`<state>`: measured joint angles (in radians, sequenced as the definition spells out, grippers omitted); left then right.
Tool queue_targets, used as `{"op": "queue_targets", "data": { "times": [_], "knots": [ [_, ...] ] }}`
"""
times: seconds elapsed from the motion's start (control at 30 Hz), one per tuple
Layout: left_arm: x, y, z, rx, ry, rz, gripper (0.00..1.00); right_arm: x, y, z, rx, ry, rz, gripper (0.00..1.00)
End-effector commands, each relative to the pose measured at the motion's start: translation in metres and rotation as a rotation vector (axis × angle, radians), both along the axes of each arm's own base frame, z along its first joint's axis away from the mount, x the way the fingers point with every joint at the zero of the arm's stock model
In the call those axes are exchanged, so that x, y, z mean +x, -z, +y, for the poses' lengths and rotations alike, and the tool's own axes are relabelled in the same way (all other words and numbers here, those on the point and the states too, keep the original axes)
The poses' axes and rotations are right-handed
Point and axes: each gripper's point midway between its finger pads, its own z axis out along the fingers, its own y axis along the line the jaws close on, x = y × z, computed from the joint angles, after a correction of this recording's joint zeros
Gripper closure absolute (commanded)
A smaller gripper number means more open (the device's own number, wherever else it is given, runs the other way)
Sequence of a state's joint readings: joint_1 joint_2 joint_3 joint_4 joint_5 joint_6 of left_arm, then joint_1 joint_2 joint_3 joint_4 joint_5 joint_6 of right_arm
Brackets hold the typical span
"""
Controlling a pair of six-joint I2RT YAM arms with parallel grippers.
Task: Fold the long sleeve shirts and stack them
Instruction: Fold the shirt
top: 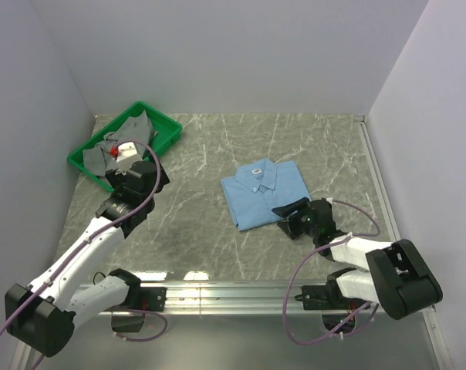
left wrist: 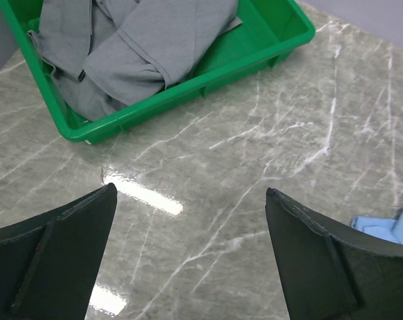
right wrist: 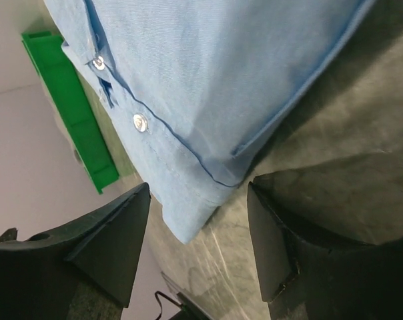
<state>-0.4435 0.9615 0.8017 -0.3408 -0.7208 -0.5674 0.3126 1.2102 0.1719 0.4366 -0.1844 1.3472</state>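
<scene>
A light blue long sleeve shirt lies folded on the marble table, collar toward the back. My right gripper is open at the shirt's near right corner, low over the table. In the right wrist view the shirt's folded edge with two white buttons lies between and beyond the open fingers, not gripped. My left gripper is open and empty over bare table near the green bin. A bit of the blue shirt shows at the right edge of the left wrist view.
A green plastic bin at the back left holds grey clothes, which also show in the left wrist view. White walls enclose the table on the left, back and right. A metal rail runs along the near edge.
</scene>
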Motion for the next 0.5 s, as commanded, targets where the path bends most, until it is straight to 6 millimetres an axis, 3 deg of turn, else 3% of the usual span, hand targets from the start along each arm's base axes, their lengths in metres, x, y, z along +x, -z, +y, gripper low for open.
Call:
{"op": "queue_targets", "data": {
  "times": [0.0,0.07,0.13,0.17,0.23,0.27,0.33,0.37,0.4,0.47],
  "knots": [
    [0.009,-0.020,0.005,0.021,-0.030,-0.053,0.01,0.008,0.006,0.001,-0.042,0.038,0.025,0.33],
    [0.009,-0.018,0.003,0.022,-0.015,-0.049,0.01,0.013,-0.001,0.006,-0.048,0.019,0.021,0.33],
    [0.009,-0.017,0.002,0.017,-0.009,-0.048,0.01,0.005,0.007,0.000,-0.117,0.000,0.084,0.33],
    [0.009,-0.017,0.002,0.016,-0.008,-0.049,0.01,0.013,-0.006,-0.003,-0.169,-0.015,0.039,0.32],
    [0.009,-0.016,0.002,0.018,-0.003,-0.047,0.01,0.002,-0.005,-0.012,-0.262,-0.061,0.088,0.28],
    [0.009,-0.016,0.001,0.019,-0.001,-0.046,0.01,0.011,-0.023,-0.014,-0.329,-0.118,0.033,0.25],
    [0.010,-0.017,0.001,0.023,0.002,-0.049,0.01,-0.002,-0.020,-0.032,-0.447,-0.178,0.123,0.23],
    [0.010,-0.017,0.000,0.023,0.006,-0.050,0.01,0.008,-0.037,-0.036,-0.518,-0.230,0.080,0.21],
    [0.011,-0.016,0.000,0.023,0.011,-0.047,0.01,-0.001,-0.035,-0.049,-0.564,-0.249,0.135,0.21],
    [0.011,-0.017,-0.001,0.022,0.016,-0.050,0.01,0.012,-0.054,-0.062,-0.636,-0.293,0.099,0.21]
  ]
}}
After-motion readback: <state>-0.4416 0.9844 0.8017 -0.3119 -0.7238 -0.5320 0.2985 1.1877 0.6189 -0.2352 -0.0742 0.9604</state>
